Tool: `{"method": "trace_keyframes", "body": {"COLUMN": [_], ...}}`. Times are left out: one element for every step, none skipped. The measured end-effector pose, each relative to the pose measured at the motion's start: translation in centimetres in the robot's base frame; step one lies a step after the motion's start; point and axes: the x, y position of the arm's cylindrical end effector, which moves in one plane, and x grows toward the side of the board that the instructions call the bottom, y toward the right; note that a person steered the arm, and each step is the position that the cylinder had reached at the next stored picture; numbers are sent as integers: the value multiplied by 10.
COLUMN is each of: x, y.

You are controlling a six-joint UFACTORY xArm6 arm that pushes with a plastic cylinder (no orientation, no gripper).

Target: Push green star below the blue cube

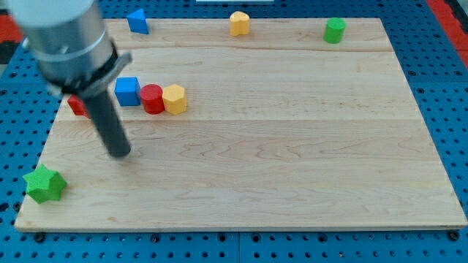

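Looking down on the pale wooden table (pixel 292 146), we see fine grain running left to right, with a blue pegboard of small holes around its edges. Our arm carries no claw, so there is nothing to release or clench: it ends in a dark matte rod under a blurred grey cylinder, and my tip (pixel 119 153) rests on bare wood below the row of blocks.

The green star (pixel 44 184) sits at the view's bottom left corner of the table, near the edge, well apart from my tip and down to its left. The blue cube (pixel 127 91) stands just right of the rod, touching a red cylinder (pixel 152 99), which in turn touches a yellow hexagonal block (pixel 174 98).

A red block (pixel 76 105) shows only as a sliver behind the rod, so we cannot make out its shape. The arm's grey body hides the view's top left corner.

Along the view's top edge sit a blue block (pixel 137 21) with a sloped, wedge-like top, a yellow block (pixel 239 23) with a rounded outline, and a green block (pixel 335 30) that looks cylindrical, all well apart from one another
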Motion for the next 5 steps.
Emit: {"method": "trace_keyframes", "body": {"x": [74,72,51,39,5], "y": [-57,-124,-126,-74,-66]}}
